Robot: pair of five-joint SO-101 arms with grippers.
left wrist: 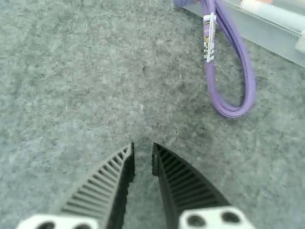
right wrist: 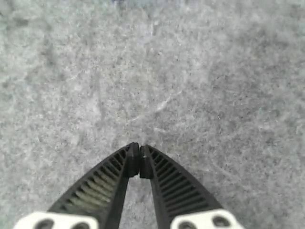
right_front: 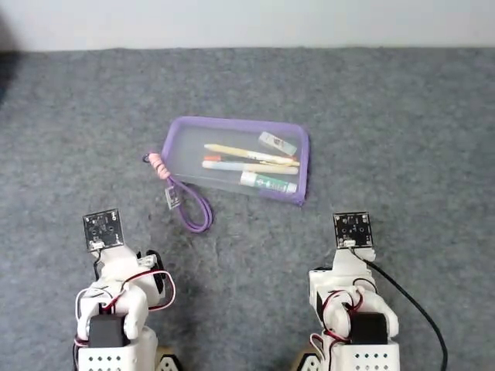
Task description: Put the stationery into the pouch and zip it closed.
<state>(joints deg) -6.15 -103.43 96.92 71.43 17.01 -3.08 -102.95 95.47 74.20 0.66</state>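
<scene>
Left hand (left wrist: 142,149) barely parted, empty; right hand (right wrist: 139,149) pressed together, empty.

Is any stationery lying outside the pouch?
No, the stationery all lies inside the translucent pouch, with none on the grey mat.

pouch (right_front: 189,154) glossy translucent plastic; table (right_front: 402,116) rough felt.
</scene>
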